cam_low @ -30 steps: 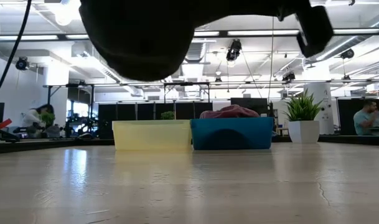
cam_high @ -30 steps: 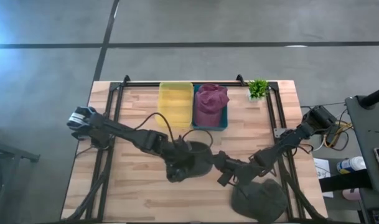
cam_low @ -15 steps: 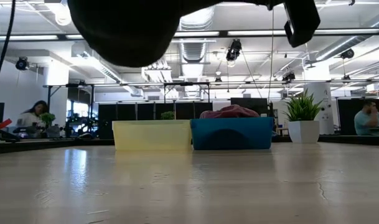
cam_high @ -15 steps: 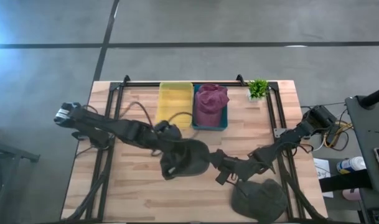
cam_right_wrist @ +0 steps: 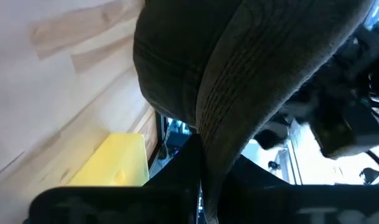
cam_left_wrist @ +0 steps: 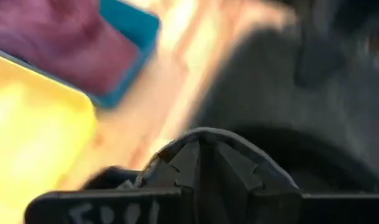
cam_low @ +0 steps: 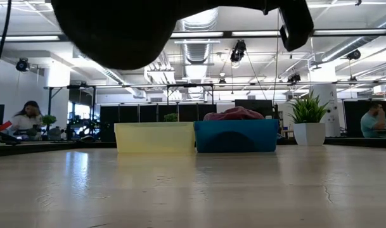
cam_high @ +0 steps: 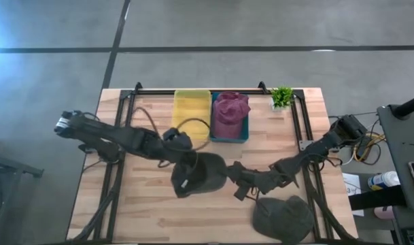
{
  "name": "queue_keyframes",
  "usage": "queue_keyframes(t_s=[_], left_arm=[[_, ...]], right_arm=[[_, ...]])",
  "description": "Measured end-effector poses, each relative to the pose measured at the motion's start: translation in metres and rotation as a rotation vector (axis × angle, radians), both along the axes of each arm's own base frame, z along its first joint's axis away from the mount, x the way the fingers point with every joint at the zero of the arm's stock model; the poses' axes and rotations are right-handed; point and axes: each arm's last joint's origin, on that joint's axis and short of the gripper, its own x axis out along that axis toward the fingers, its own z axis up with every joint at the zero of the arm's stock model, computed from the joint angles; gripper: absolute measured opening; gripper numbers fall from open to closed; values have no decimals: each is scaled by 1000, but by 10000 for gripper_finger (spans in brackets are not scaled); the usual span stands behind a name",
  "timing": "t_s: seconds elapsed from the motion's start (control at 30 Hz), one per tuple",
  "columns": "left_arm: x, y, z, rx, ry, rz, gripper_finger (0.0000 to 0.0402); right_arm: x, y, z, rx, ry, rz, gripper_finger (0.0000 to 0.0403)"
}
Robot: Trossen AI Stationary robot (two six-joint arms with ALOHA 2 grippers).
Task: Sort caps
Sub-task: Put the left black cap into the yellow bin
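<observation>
Where the wooden table (cam_high: pixel 145 204) ends, an office ceiling (cam_low: pixel 243 47) shows.

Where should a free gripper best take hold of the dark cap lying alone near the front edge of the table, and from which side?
Judging from the high view, take the dark cap at its edge from above: it lies flat on the table, clear of the bins. Its brim cannot be told from the crown there, so any raised fold of rim seems best.

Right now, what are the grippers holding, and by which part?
Both hold one dark olive cap off the table: left gripper and right gripper at opposite edges.
</observation>
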Motion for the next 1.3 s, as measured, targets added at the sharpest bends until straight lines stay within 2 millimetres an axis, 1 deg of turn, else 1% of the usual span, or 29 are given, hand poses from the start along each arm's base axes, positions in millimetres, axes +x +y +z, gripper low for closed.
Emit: queue_keyframes(t_s=[0.07, 0.13, 0.2, 0.23, 0.33, 0.43, 0.5, 0.57, 0.63, 0.73, 0.83, 0.9, 1.0, 1.1, 1.2, 1.3], left_arm=[[6, -4, -15, -28, 87, -51, 44], [11, -6, -30, -75, 176, -25, 47], [16, -8, -38, -112, 218, 18, 57], [18, -9, -39, -124, 221, 21, 66], [23, -11, -32, -144, 188, 22, 105], [24, -11, -22, -157, 167, 14, 150], [23, -11, -9, -151, 137, -5, 172], [17, -9, 7, -139, 102, -20, 186], [11, -7, 20, -138, 82, -32, 191], [3, -5, 20, -125, 123, -30, 192], [3, -5, 11, -127, 147, -10, 193], [8, -7, 0, -130, 152, -15, 193], [12, -8, -16, -123, 210, 2, 193], [12, -8, -19, -144, 226, 34, 193], [12, -9, -9, -185, 212, 25, 193], [11, -11, 13, -193, 132, -12, 193]], right_arm=[[1, -2, -1, -4, 6, -8, 18], [1, -3, -1, -6, 5, -21, 18], [1, -3, -1, -4, 4, -22, 18], [1, -3, -1, -1, 4, -23, 18], [1, -3, -1, 0, 5, -21, 18], [1, -4, -1, 4, 5, -24, 18], [1, -4, -1, 15, 2, -27, 18], [2, -5, -1, 30, -2, -32, 18], [2, -5, -1, 38, -4, -33, 18], [2, -5, -1, 39, -3, -32, 18], [2, -5, -2, 38, 1, -22, 18], [2, -5, -2, 35, 6, -7, 18], [3, -6, -2, 34, 8, -5, 18], [3, -6, -2, 34, 7, -10, 18], [3, -6, -2, 60, 0, -18, 18], [3, -6, -2, 63, -1, -18, 18]])
